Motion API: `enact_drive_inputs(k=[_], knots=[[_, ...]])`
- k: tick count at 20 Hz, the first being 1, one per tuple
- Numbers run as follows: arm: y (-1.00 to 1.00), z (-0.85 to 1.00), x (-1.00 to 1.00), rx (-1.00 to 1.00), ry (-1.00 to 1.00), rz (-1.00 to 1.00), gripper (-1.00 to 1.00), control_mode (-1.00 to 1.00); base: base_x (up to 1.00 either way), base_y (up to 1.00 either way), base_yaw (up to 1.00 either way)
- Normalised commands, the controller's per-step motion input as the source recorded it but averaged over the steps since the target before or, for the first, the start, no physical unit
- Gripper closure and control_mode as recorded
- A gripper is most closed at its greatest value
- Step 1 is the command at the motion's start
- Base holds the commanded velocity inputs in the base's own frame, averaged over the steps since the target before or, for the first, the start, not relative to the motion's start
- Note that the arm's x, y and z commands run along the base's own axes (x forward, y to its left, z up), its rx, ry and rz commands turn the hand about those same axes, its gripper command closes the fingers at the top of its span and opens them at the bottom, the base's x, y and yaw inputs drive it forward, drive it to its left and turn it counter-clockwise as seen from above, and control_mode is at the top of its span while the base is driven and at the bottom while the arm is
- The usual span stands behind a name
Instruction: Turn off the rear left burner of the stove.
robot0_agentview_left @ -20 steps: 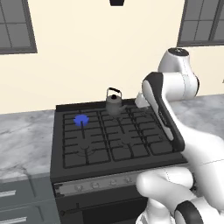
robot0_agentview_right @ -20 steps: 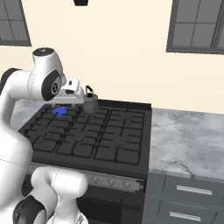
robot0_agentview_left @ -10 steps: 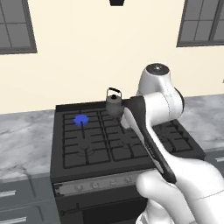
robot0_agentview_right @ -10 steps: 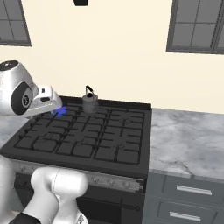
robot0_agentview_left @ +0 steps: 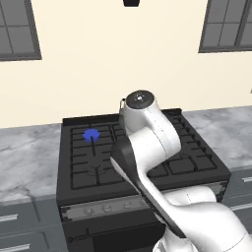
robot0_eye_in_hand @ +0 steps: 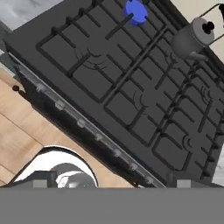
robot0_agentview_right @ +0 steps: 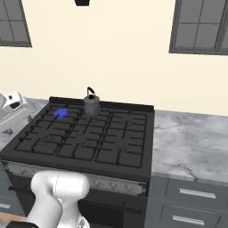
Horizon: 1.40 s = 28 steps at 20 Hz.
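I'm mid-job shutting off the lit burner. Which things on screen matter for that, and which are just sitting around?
Matters:
- rear left burner, blue flame showing
- stove
- knob strip on the stove front

Just there:
- kettle, at the back of the stove, near the middle
- counter beside the stove
- drawers under that counter

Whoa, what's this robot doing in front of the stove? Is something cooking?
Nothing is being handled yet. The white arm is raised over the black stove, with its hand camera looking down on the grates and the strip of knobs along the front. The rear left burner is lit with a bright blue flame, so it is not turned off. A small grey kettle sits on a rear burner next to it. The gripper touches no knob.
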Motion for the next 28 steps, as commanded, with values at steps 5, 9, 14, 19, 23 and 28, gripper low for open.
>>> enact_drive_inputs(k=[5, 9, 14, 19, 23, 28], knots=[[0.46, -0.14, -0.26, -0.22, 0.00, 0.18, -1.00, -1.00, 0.00, 0.00, 0.00], [0.30, -0.20, -0.17, -0.19, 0.02, 0.18, -1.00, -1.00, 0.00, 0.00, 0.00], [0.46, -0.43, -0.16, -0.24, 0.00, 0.21, -1.00, -1.00, 0.00, 0.00, 0.00], [0.48, -0.65, -0.23, -0.30, -0.20, 0.26, -1.00, -1.00, 0.00, 0.00, 0.00], [0.33, -0.72, 0.14, -0.22, -0.33, 0.22, -1.00, -1.00, 0.00, 0.00, 0.00], [0.00, -0.70, 0.34, -0.02, -0.21, 0.17, -1.00, -1.00, 0.00, 0.00, 0.00]])
